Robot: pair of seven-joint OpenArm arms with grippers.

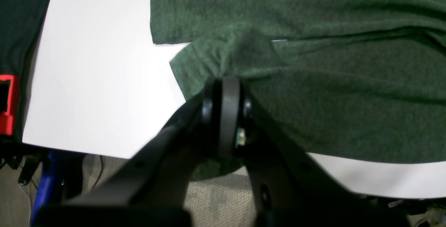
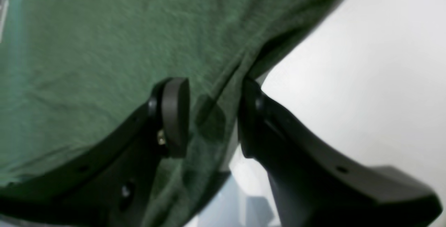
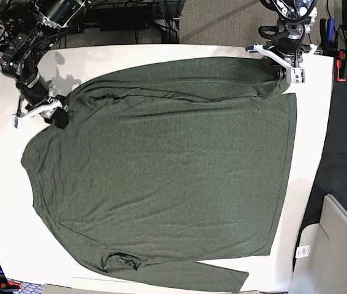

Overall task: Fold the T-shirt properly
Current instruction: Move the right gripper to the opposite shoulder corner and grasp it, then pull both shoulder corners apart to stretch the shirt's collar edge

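The dark olive-green T-shirt [image 3: 161, 171] lies spread flat on the white table [image 3: 2, 184], covering most of it, with a long sleeve folded along the far edge. My left gripper [image 3: 281, 76] sits at the shirt's far right corner. In the left wrist view it [image 1: 226, 80] is shut, and the T-shirt [image 1: 313, 98] puckers at its tips. My right gripper [image 3: 60, 116] is at the shirt's far left edge. The right wrist view shows it [image 2: 214, 115] open, its jaws astride the edge of the T-shirt [image 2: 104, 46] without pinching it.
A black cloth [image 3: 344, 153] covers the surface right of the table. A red block [image 3: 340, 64] stands at the far right, and a grey bin [image 3: 344, 245] is at the lower right. Cables and arm bases [image 3: 51, 12] crowd the far side. Carpet [image 1: 216, 199] lies beyond the table edge.
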